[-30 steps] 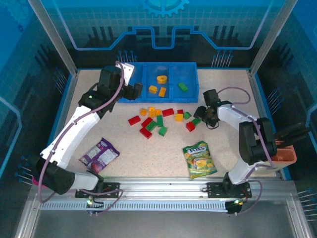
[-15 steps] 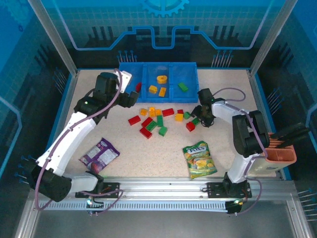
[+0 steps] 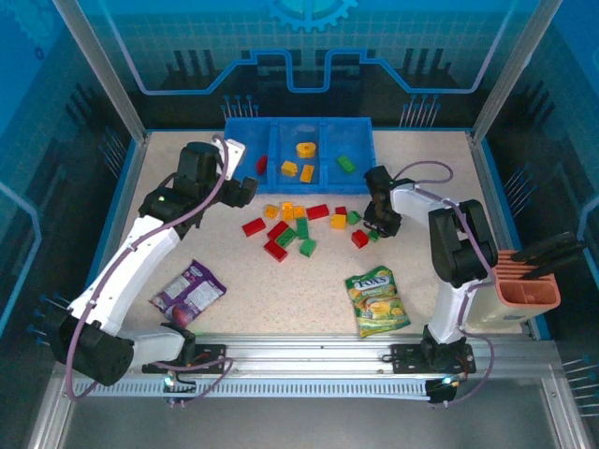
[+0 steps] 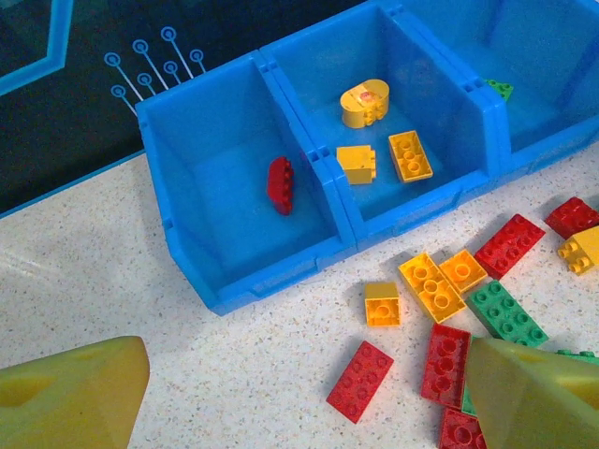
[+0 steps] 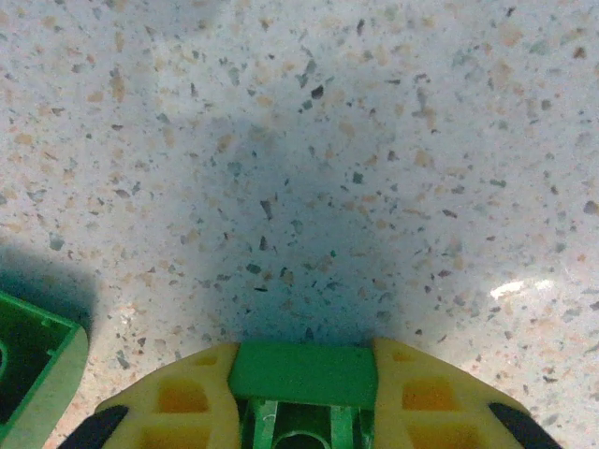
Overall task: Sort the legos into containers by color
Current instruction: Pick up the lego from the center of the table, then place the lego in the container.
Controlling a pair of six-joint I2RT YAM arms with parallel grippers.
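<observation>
Fingers (image 5: pixel 187 398) of the right gripper (image 5: pixel 301 398) are clamped on a green lego brick (image 5: pixel 301 372), low over the bare speckled table (image 5: pixel 309 140), with a second green brick (image 5: pixel 28 360) just beside it. From above, this grip sits at the right end of the loose bricks (image 3: pixel 301 227) scattered mid-table. The blue three-compartment tray (image 3: pixel 356 136) lies along the far edge — one red brick (image 4: pixel 280 184) in its left compartment, yellow pieces (image 4: pixel 364 101) in the middle, a green one (image 3: pixel 346 164) on the right. The left gripper (image 4: pixel 299 402) hovers spread wide and empty near the tray's left compartment. The step in hand looks like a pick of green. The next move calls for a clean lift and a carry to the right compartment — with release only past its wall.
</observation>
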